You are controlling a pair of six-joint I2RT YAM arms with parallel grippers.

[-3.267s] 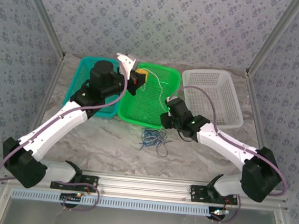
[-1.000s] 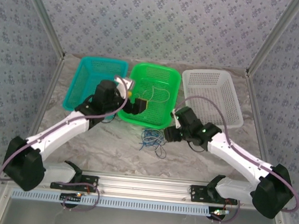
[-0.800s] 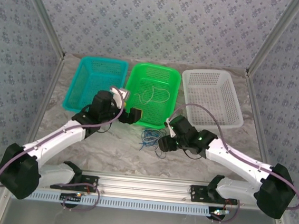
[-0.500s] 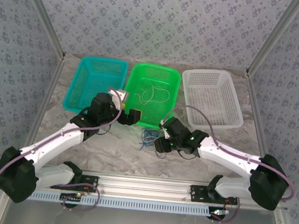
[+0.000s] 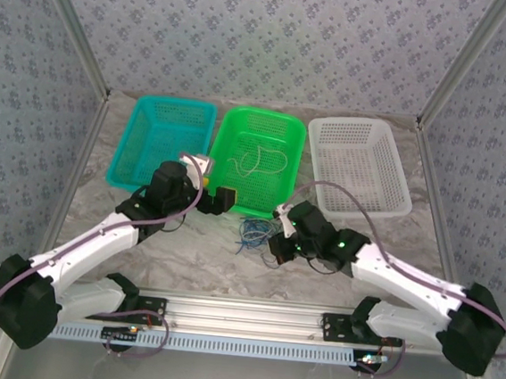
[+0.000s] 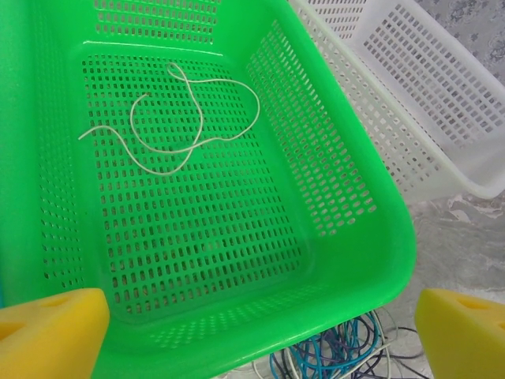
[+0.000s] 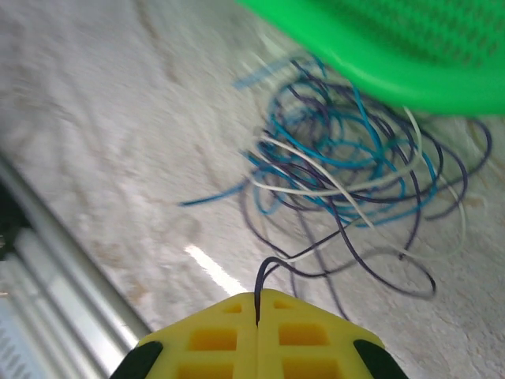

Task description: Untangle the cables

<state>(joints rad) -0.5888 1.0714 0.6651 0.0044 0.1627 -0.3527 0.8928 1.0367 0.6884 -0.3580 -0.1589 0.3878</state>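
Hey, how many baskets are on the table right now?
3: the teal basket at the back left, the green basket in the middle, the white basket at the right. None seems hidden.

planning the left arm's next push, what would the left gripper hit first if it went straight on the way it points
Probably the green basket: the open left gripper points down into it, so its near rim or floor comes first; depth is unclear.

Cables (image 6: 325, 362) cut off by bottom edge (partly behind green basket (image 6: 316, 158)).
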